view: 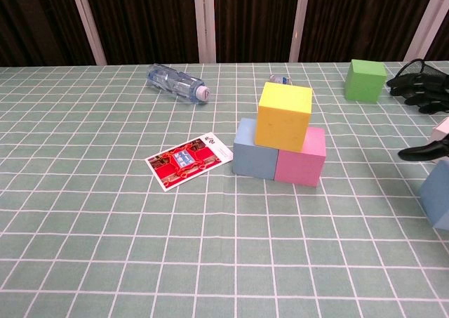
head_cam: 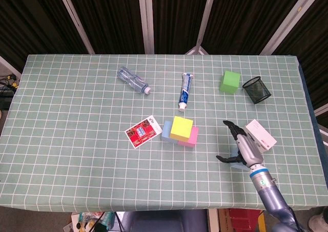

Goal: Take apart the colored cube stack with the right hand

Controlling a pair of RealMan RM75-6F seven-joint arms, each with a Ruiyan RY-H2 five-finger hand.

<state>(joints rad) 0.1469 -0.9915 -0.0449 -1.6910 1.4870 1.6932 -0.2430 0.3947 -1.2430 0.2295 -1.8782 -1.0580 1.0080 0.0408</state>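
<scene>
The table [head_cam: 61, 119] is covered edge to edge with a pale green cloth ruled in a white grid. Behind the table's far edge hang dark, pleated curtains [head_cam: 113, 17], crossed by slanted pale metal posts [head_cam: 146, 19]. Below the table's near edge, a strip of floor shows a red box [head_cam: 245, 217] and some clutter.

Matt foam-like yellow cube [view: 284, 115], clear plastic bottle [head_cam: 132, 80], cloth table cover [head_cam: 77, 140] (checked), wire-mesh cup [head_cam: 256, 89].

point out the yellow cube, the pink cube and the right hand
yellow cube [view: 284, 116]: chest view, front face
pink cube [view: 300, 166]: chest view, front face
right hand [head_cam: 240, 145]: head view, back of the hand
</scene>
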